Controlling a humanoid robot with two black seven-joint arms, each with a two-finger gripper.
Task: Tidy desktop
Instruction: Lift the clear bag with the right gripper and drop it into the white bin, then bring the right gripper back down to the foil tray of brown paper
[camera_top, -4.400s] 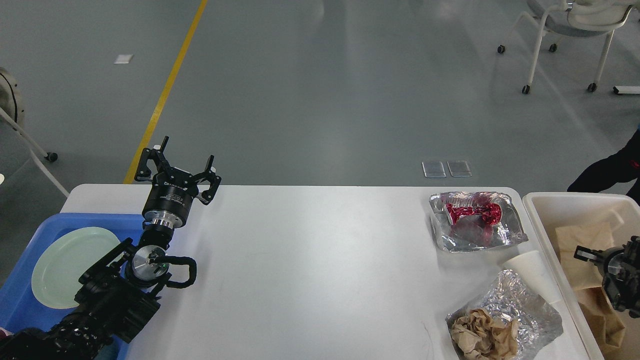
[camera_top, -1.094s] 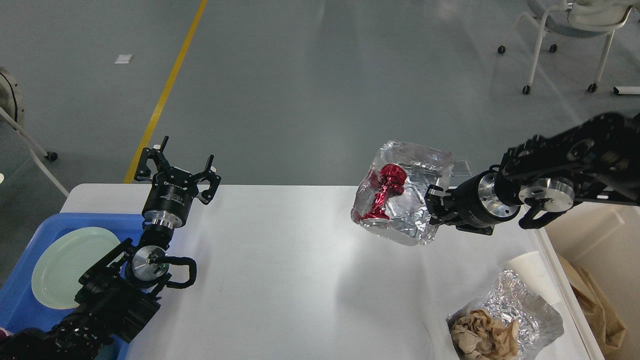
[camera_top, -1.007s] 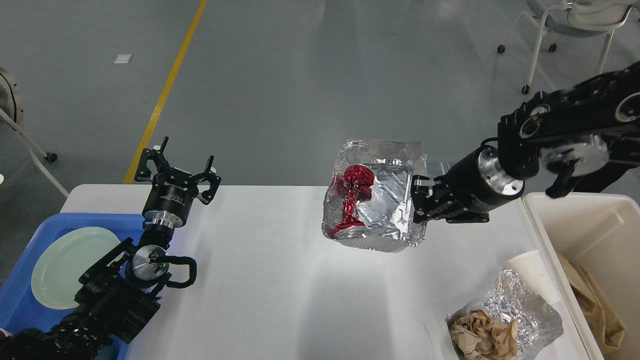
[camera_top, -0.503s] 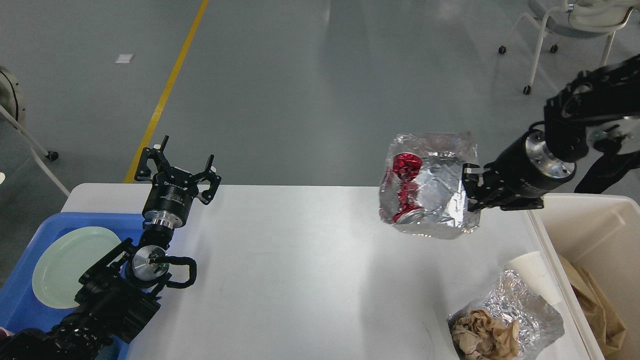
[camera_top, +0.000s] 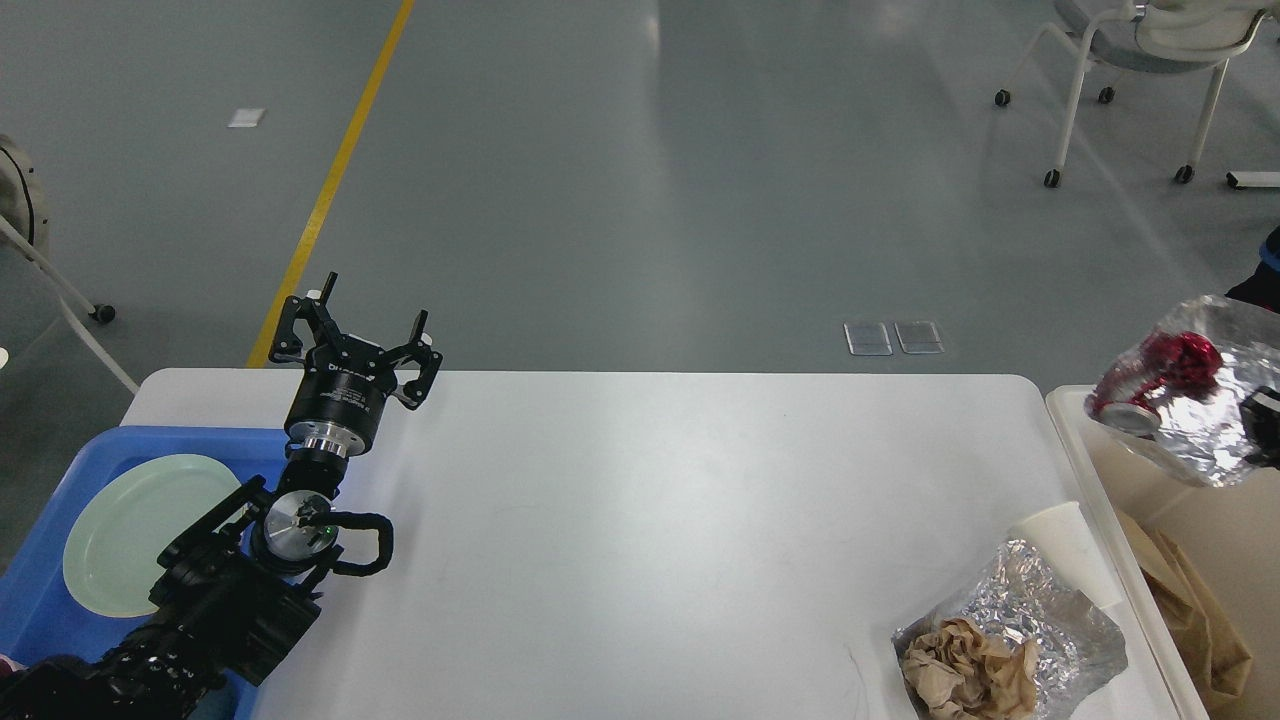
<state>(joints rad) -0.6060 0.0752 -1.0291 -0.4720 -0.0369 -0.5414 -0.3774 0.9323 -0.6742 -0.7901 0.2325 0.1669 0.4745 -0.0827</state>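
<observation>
The desktop (camera_top: 640, 520) is a large white tabletop. My right gripper (camera_top: 1262, 425) shows only as a dark piece at the right edge. It is shut on a crumpled foil tray (camera_top: 1205, 430) that holds a crushed red can (camera_top: 1160, 365). It holds the tray tilted in the air over the cream-white bin (camera_top: 1062, 405). My left gripper (camera_top: 368, 318) is open and empty, pointing level forward over the far left of the desktop. A white paper cup (camera_top: 1065, 535) lies on its side near the right edge. A foil sheet (camera_top: 1040, 620) with crumpled brown paper (camera_top: 965, 670) lies at the front right.
A blue tray (camera_top: 40, 590) with a pale green plate (camera_top: 140, 530) stands at the left, partly behind my left arm. Brown paper (camera_top: 1200, 620) lies inside the bin. Chairs on castors (camera_top: 1130, 60) stand on the grey floor beyond the table.
My right gripper picked the foil tray with the can up off the desktop, swung it left over the table, then carried it right to above the bin. The left arm has not moved.
</observation>
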